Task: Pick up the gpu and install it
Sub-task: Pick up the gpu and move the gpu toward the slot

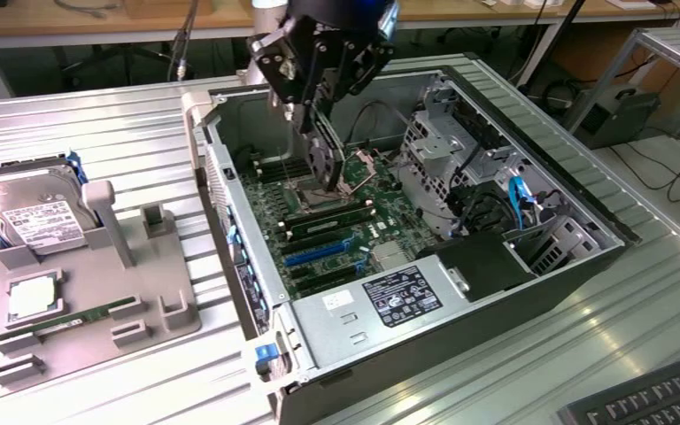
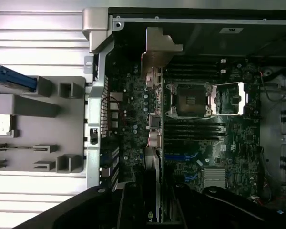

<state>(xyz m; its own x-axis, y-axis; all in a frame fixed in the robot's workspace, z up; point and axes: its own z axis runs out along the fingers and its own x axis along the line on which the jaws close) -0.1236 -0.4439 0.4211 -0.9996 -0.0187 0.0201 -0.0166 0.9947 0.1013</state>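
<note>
- Slatted metal table [image 1: 81, 115]: carries an open computer case [image 1: 552, 292] lying on its side, with a grey parts holder [image 1: 139, 292] at the exterior view's left.
- Motherboard [image 1: 370, 208] [image 2: 133, 95]: exposed on the case floor, with the CPU socket [image 2: 188, 100] unlatched.
- Gripper [image 1: 316, 108] [image 2: 155, 210]: positioned over the case interior, fingers pinching the gpu from both sides.
- gpu [image 1: 326, 150] [image 2: 151, 164]: hangs edge-down from the fingers above the motherboard. It is clear of the blue expansion slots [image 1: 316, 252], and its silver bracket [image 2: 159, 50] is toward the rear wall of the case.
- Hard drive [image 1: 27, 212]: stands in the holder, white label showing.
- Memory stick [image 1: 74, 317]: green, lies in a holder groove.
</note>
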